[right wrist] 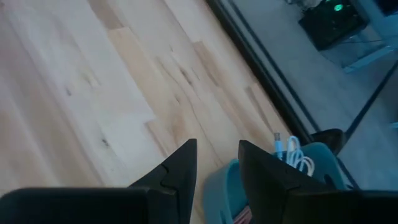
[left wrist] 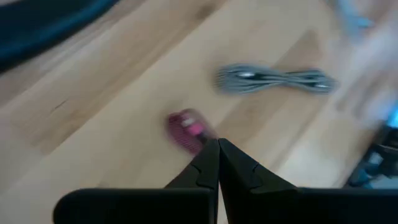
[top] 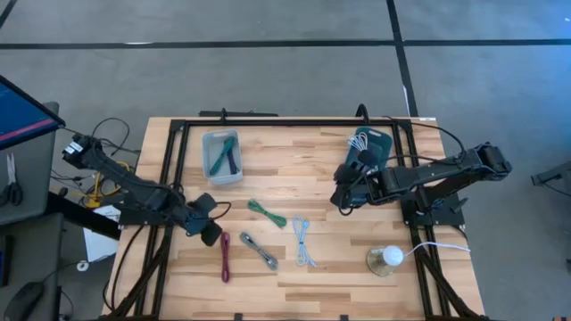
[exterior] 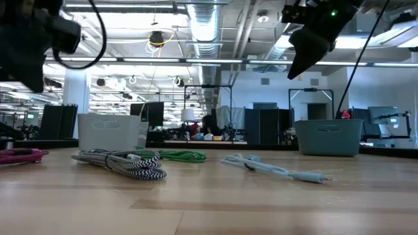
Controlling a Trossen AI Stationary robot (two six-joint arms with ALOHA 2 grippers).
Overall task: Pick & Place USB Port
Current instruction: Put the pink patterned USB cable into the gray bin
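Wooden slats of the table carry four loose cables in a row. At the far left, the left gripper hangs above the far end of the maroon cable, its jaws pressed fully together and holding nothing; in its wrist view the cable's pink tip sits right ahead of the closed fingertips. Next come the striped grey cable, the green cable slightly farther back, and the pale blue cable. Behind them on the left stands the grey bin, with cabling already inside. Toward the right, the right gripper hovers over bare wood near the teal bin, jaws parted partway and empty.

The likely risk: with jaws shut, a descent would shove the maroon cable aside rather than grasp it; a springy coil may also slip or drag its neighbour.

Count: four loose cables, two bins, two grippers.
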